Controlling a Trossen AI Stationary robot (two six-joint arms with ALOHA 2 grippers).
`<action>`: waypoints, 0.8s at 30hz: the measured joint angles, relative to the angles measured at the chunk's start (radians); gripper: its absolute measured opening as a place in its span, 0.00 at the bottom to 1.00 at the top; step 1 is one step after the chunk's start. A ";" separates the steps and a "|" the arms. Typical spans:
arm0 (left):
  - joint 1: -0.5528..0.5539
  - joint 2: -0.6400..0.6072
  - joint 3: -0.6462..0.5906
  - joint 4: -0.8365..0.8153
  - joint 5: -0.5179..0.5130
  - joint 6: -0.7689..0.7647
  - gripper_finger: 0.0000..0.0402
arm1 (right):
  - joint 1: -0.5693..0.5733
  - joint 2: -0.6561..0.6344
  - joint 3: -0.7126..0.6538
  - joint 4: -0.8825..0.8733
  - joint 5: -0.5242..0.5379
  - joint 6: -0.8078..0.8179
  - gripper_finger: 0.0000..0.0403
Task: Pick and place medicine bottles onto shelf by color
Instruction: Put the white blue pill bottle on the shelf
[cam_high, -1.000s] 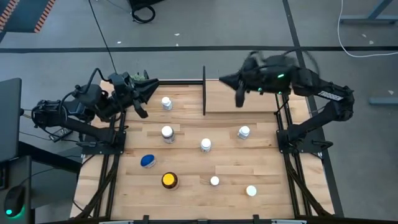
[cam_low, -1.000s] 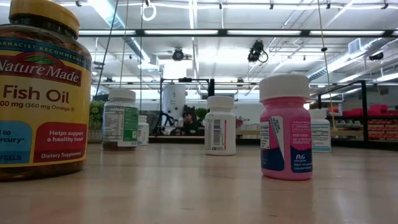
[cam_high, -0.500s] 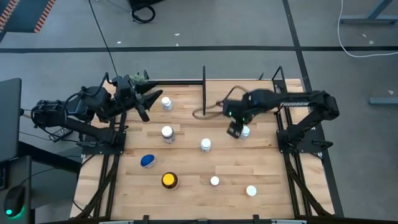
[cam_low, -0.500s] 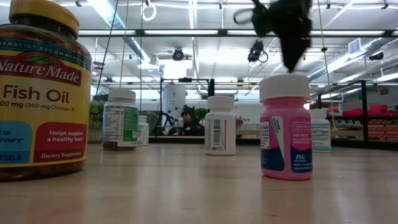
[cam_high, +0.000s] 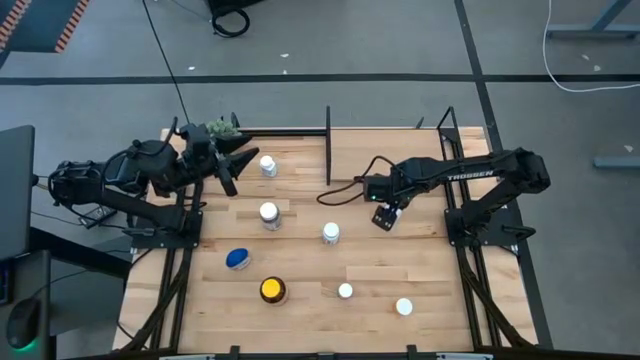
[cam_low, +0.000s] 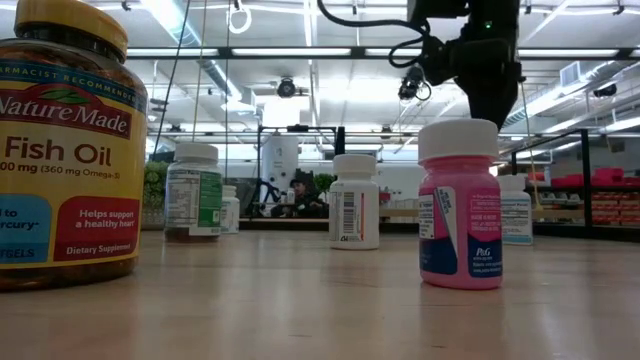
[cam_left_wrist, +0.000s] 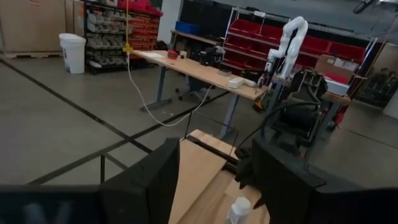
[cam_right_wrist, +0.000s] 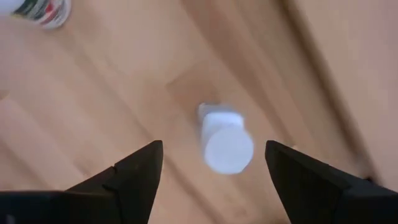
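Note:
Several medicine bottles stand upright on their bases on the plank table. My right gripper (cam_high: 385, 216) points down, open, right over a white-capped bottle (cam_right_wrist: 227, 146); its fingers (cam_right_wrist: 140, 171) stand on either side of the cap, above it, touching nothing. In the low view it (cam_low: 493, 110) hangs beyond the pink bottle (cam_low: 460, 205). My left gripper (cam_high: 238, 165) is open and level at the table's far left, facing a white-capped bottle (cam_high: 267, 165). The shelf (cam_high: 390, 155), with its black post (cam_high: 328, 145), stands at the table's far edge.
Other bottles: white-capped ones (cam_high: 268, 213) (cam_high: 330, 233) mid-table, a blue-lidded one (cam_high: 237, 258), the yellow-lidded fish oil bottle (cam_high: 271, 290), and two small ones (cam_high: 345, 291) (cam_high: 403, 307) near the front edge. A green plant ball (cam_high: 222, 128) sits behind my left gripper.
My right gripper has swung from above the shelf toward the table's near side and dropped a long way down, tipping from nearly level to pointing straight down, and now hangs over the white-capped bottle on the right. The bottles have not moved.

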 joint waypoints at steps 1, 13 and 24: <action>0.000 0.000 0.000 0.001 0.000 0.000 0.52 | 0.000 0.000 0.000 0.005 0.017 0.000 0.72; 0.000 0.000 0.000 0.000 0.000 -0.001 0.52 | -0.058 0.000 -0.143 0.061 -0.016 -0.040 0.72; 0.000 0.000 0.000 -0.001 -0.001 -0.002 0.52 | -0.087 0.000 -0.282 0.188 -0.098 -0.043 0.71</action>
